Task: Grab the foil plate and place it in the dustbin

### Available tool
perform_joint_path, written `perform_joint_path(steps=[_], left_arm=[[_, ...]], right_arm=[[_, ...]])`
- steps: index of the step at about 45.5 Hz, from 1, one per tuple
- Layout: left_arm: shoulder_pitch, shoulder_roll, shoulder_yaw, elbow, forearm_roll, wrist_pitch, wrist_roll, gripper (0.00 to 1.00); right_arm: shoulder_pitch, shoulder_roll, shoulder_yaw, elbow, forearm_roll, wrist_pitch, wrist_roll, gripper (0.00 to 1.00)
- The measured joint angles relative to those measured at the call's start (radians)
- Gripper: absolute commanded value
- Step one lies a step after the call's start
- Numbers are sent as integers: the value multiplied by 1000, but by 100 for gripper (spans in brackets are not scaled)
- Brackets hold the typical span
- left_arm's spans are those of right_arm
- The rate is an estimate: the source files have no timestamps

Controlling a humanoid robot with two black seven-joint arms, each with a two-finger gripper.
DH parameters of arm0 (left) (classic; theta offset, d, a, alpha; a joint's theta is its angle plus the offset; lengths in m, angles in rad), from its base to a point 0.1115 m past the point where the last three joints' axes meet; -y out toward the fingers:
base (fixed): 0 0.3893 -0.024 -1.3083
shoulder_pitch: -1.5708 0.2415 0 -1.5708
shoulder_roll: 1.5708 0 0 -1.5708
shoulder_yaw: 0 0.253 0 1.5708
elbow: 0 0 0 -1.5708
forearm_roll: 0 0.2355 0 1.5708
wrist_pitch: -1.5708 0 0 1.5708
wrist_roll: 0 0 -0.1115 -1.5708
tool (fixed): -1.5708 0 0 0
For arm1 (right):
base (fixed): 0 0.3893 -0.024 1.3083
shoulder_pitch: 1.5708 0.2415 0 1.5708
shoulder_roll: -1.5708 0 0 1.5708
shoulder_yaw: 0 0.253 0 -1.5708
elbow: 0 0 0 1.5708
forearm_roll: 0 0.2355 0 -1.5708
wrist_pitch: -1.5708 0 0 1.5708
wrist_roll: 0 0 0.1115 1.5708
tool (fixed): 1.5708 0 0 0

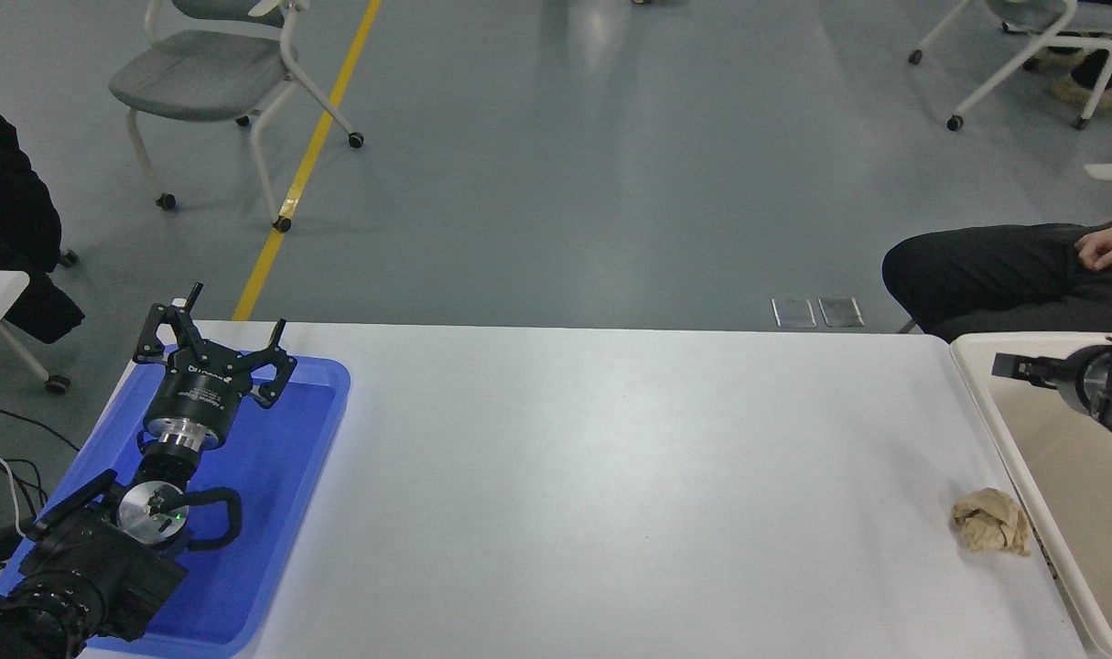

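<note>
Left claw (215, 343) parked, fingers spread; right claw (1022, 368) enters from right edge.

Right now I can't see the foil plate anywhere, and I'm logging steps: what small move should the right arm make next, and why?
Probably move the right gripper left, out over the table. It hangs over the dustbin carrying nothing, and no foil plate shows on the table, only a brown paper ball. The left gripper sits parked over the blue tray.
</note>
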Motion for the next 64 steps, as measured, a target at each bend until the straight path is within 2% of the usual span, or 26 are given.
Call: perform_joint_path(steps=[16,27,37,64], left_arm=[[1,1,0,0,0,0,0,100],[1,1,0,0,0,0,0,100],[2,1,0,0,-1,0,0,100],[3,1,0,0,-1,0,0,100]], right_arm=[[374,7,-176,425,14,133,-2,100],[595,64,-216,591,151,272,-3,100],[749,137,-253,684,279,354,-4,100],[987,339,-304,788,431,462,-3,100]])
